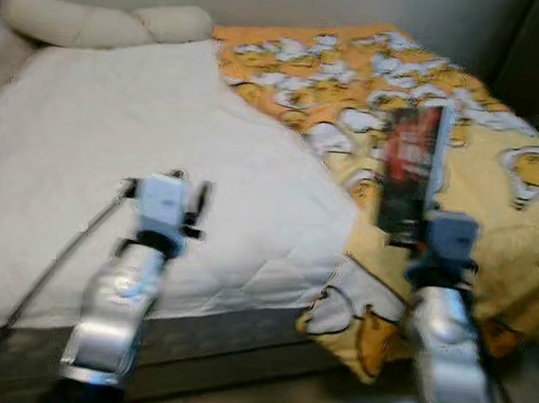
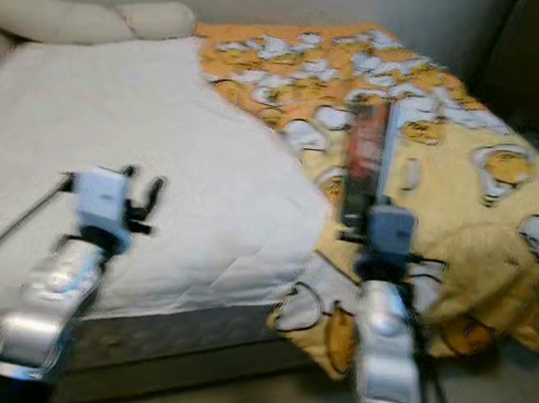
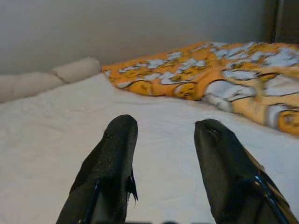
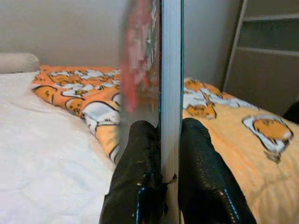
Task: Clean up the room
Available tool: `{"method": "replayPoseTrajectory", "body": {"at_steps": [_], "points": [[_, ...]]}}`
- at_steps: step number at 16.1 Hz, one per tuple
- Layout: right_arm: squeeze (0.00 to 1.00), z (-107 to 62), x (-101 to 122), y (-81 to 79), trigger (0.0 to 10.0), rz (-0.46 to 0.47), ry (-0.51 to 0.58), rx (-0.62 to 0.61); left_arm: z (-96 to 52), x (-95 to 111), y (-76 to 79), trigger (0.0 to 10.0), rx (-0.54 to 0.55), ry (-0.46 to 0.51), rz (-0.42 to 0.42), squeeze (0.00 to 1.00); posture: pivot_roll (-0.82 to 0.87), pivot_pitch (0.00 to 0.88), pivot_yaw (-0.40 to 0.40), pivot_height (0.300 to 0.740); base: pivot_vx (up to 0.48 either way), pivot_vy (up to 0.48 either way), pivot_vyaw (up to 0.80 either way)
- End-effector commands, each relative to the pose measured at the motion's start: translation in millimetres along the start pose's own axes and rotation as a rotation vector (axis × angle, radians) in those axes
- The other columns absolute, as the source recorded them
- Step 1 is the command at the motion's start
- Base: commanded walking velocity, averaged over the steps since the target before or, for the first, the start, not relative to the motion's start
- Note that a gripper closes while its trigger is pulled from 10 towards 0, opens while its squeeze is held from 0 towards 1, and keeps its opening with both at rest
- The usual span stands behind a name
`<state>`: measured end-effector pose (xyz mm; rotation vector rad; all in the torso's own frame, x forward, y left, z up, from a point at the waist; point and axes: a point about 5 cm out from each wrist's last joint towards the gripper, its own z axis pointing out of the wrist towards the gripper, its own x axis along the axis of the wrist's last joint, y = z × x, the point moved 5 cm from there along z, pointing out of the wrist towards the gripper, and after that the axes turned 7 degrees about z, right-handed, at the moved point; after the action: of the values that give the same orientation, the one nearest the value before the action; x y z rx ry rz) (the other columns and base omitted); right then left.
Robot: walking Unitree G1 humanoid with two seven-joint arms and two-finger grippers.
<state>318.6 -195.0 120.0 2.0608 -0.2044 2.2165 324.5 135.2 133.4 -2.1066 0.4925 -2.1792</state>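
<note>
The right gripper (image 4: pixel 161 135) is clamped on a thin book (image 4: pixel 169 70), holding it upright above the yellow blanket (image 1: pixel 511 211) on the bed (image 1: pixel 116 133). The carrying step seems underway; next it likely needs somewhere to put the book. The left gripper (image 3: pixel 163 140) reaches forward over the white sheet, fingers apart and empty.

No text, label, brand or number can be read anywhere. The thin red-and-black book (image 1: pixel 410 166) has markings on its cover, but they are too blurred to make out. The yellow cartoon-print blanket (image 1: pixel 495 182) carries drawn figures only.
</note>
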Motion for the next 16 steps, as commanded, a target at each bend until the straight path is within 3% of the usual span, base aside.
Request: {"method": "replayPoseTrajectory", "body": {"at_steps": [1, 3, 5, 6, 7, 9, 11, 13, 15, 16], "points": [[0.00, 2.1, 16, -4.2, 10.0, 0.033, 0.040, 0.035, -1.7, -6, -9.6, 10.0, 0.029, -0.023, 0.008, 0.00, 0.00, 0.030, 0.018, 0.740, 0.000, 0.319, 0.00], [0.00, -0.2, 6, -5.4, 10.0, 0.051, 0.006, 0.043, -4.0, -10, -13.8, 10.0, 0.067, -0.027, 0.014, 0.00, 0.02, 0.000, -0.013, 0.740, 0.000, 0.319, 0.00], [0.00, 1.8, 7, -11.5, 10.0, 0.080, 0.005, 0.070, -1.7, -5, -15.6, 10.0, 0.087, -0.013, -0.018, 0.00, 0.00, 0.000, 0.005, 0.740, 0.000, 0.317, 0.00], [0.00, 2.6, 7, -11.3, 10.0, -0.038, -0.005, 0.069, 1.3, -7, -14.6, 10.0, 0.080, -0.021, -0.010, 0.00, -0.02, 0.000, 0.014, 0.740, 0.000, 0.319, 0.00], [0.00, 3.0, 7, -9.9, 10.0, -0.074, -0.008, 0.065, 2.6, -7, -13.7, 10.0, 0.075, -0.023, -0.003, 0.00, -0.02, 0.000, 0.015, 0.740, 0.000, 0.319, 0.00], [0.00, 9.9, 20, -10.5, 10.0, 0.054, 0.037, 0.094, 7.2, -3, -6.3, 10.0, 0.052, -0.008, -0.014, 0.00, -0.02, 0.000, 0.005, 0.740, 0.000, 0.270, 0.00], [0.00, 13.2, 19, -8.0, 10.0, 0.039, 0.024, 0.090, 8.0, -3, -4.0, 10.0, 0.048, -0.003, -0.010, 0.00, 0.00, 0.000, -0.023, 0.740, 0.000, 0.266, 0.00], [0.00, 11.3, 12, -7.9, 10.0, 0.089, -0.002, 0.081, 7.3, -2, -9.6, 10.0, 0.068, -0.001, -0.009, 0.00, 0.00, 0.000, -0.024, 0.740, 0.000, 0.266, 0.00], [0.00, 10.0, 11, -3.0, 10.0, 0.125, 0.010, -0.006, 9.5, -2, -18.1, 10.0, 0.079, 0.000, 0.004, 0.00, 0.00, 0.000, -0.013, 0.740, 0.000, 0.133, 0.00], [0.00, 9.1, 17, -7.4, 10.0, 0.157, 0.054, 0.024, 12.1, 0, -18.3, 10.0, 0.068, 0.006, 0.005, 0.00, 0.00, 0.000, -0.003, 0.740, 0.000, 0.000, 0.00]]}}
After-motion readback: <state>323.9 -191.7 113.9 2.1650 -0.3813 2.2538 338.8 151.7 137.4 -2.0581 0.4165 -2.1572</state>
